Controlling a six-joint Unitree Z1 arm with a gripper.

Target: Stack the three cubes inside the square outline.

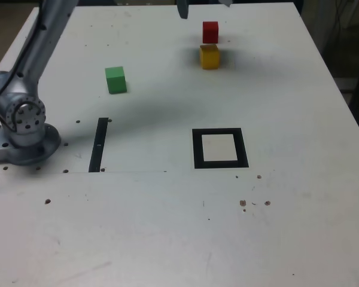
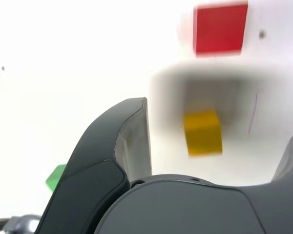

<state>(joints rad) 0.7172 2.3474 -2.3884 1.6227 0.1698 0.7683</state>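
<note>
Three cubes lie apart on the white table. The red cube (image 1: 210,31) is at the far side, and the yellow cube (image 1: 209,55) sits just in front of it. The green cube (image 1: 115,79) is off towards the exterior view's left. The square outline (image 1: 197,149) lies nearer the front with nothing inside it. My gripper (image 1: 203,7) hangs open at the top edge of the exterior view, above the red and yellow cubes. In the wrist view the yellow cube (image 2: 202,132) shows between the spread fingers (image 2: 132,141), with the red cube (image 2: 219,29) beyond and the green cube (image 2: 56,176) at the side. Nothing is held.
The arm's base (image 1: 24,128) stands at the exterior view's left edge of the table (image 1: 167,227). A thin black strip (image 1: 99,143) lies on the table beside it. Small dark specks dot the surface. The table's right edge drops off near dark clutter.
</note>
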